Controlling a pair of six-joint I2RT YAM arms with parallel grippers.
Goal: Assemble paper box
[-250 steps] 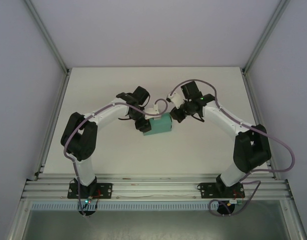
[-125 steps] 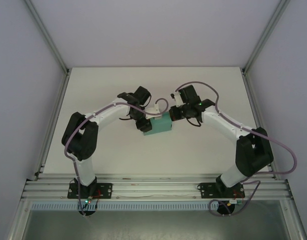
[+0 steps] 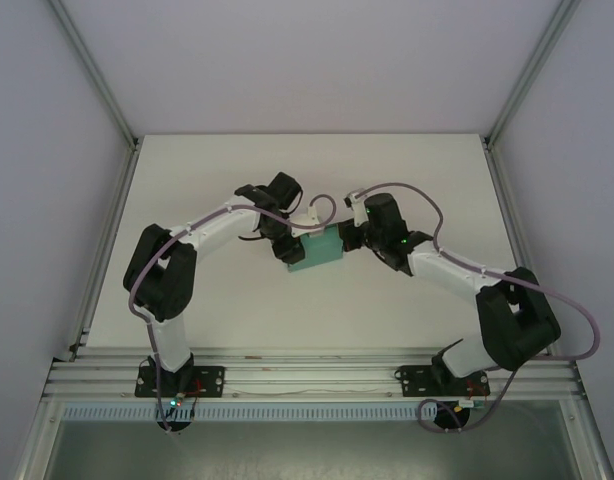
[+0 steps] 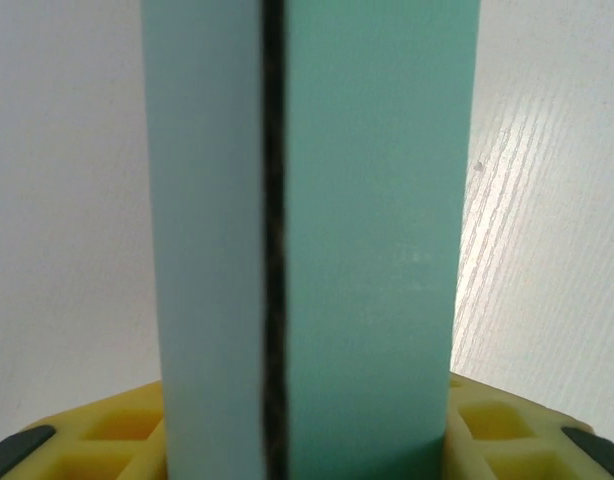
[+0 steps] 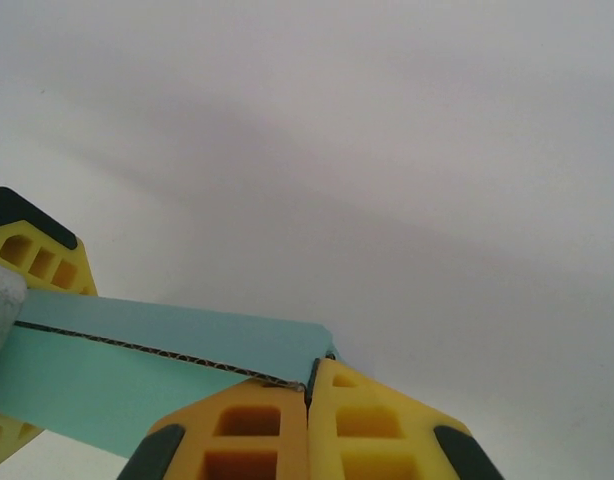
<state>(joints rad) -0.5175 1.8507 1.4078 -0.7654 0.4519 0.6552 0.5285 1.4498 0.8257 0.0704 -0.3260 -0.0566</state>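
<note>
The paper box (image 3: 322,250) is a small teal folded box held just above the table's middle. My left gripper (image 3: 290,248) is around its left end. In the left wrist view the box (image 4: 377,250) stands upright between the yellow fingers (image 4: 517,440), with a dark seam down its face. My right gripper (image 3: 349,238) is at the box's right end. In the right wrist view its jaws (image 5: 309,375) are shut together, the tips against the corrugated edge at the corner of the box (image 5: 137,370). The left gripper's yellow finger (image 5: 37,255) shows there at the far left.
The white table (image 3: 207,180) is walled by aluminium posts (image 3: 97,95) and pale panels on three sides. A slotted rail (image 3: 307,375) runs along the near edge by the arm bases. Pale purple cables (image 3: 397,190) loop over the right wrist.
The right arm has swung its wrist left and down, bringing its gripper against the box's right end. The left arm and the box have stayed put.
</note>
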